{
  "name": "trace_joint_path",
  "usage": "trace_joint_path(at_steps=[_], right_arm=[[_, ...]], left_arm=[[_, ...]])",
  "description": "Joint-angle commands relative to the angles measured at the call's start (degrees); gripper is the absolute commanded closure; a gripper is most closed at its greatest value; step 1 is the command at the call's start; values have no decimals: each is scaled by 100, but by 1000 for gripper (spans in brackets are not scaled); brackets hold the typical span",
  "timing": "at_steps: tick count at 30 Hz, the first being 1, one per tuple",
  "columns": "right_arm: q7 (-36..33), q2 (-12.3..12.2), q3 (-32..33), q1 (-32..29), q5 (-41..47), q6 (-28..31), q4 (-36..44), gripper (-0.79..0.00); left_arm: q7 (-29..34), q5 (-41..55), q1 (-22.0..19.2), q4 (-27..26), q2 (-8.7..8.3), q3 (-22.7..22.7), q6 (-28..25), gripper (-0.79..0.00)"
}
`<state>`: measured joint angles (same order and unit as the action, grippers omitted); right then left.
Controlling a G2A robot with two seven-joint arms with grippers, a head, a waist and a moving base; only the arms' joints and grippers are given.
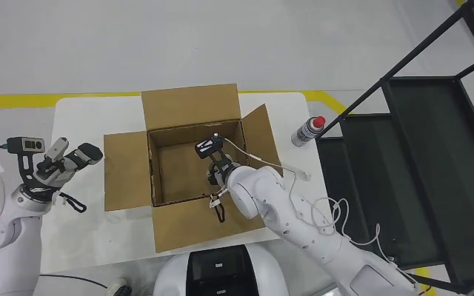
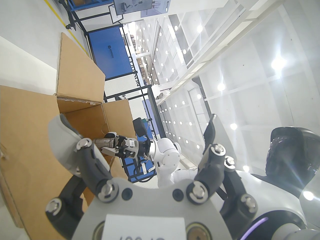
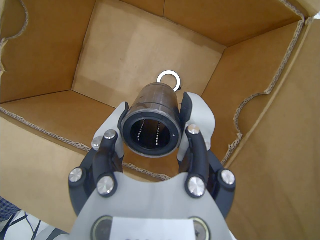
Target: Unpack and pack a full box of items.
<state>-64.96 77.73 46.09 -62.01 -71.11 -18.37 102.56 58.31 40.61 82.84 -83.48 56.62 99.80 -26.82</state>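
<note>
Firmly, the right pincer (image 3: 153, 107) grips 1 dark metal cylinder (image 3: 151, 123) between its 2 white fingers with black pads. The cylinder is smooth on the outside and hollow, with a black rim, and rows of small shiny balls run along its inner wall. It hangs over the inside of the open brown cardboard box (image 3: 50, 38), apart from the floor of the box. On this floor, beyond the cylinder, lies 1 flat silver metal ring (image 3: 168, 72). The box walls are plain corrugated cardboard with rough torn edges, and its 4 flaps are folded outward.

The left pincer (image 1: 74, 153) is beside the left flap, over the table edge, with its 2 fingers spread wide and nothing between them.

Right of the box, 1 silver spray can with a red cap (image 1: 307, 131) lies on the white rectangular table (image 1: 81, 111). Around the table, the floor is pale grey with 1 yellow line (image 1: 74, 95). To the right stands a dark metal frame with shelves (image 1: 415, 148).
</note>
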Motion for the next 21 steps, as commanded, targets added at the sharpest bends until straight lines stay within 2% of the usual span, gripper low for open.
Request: trace_joint_path(at_steps=[1, 15, 21], right_arm=[[0, 0, 0, 0, 0, 0, 0, 0], [115, 3, 20, -10, 7, 62, -49, 0], [-129, 189, -118, 753, 245, 157, -676, 0]], left_arm=[[0, 0, 0, 0, 0, 0, 0, -785], [0, 0, 0, 0, 0, 0, 0, -785], [0, 0, 0, 0, 0, 0, 0, -785]])
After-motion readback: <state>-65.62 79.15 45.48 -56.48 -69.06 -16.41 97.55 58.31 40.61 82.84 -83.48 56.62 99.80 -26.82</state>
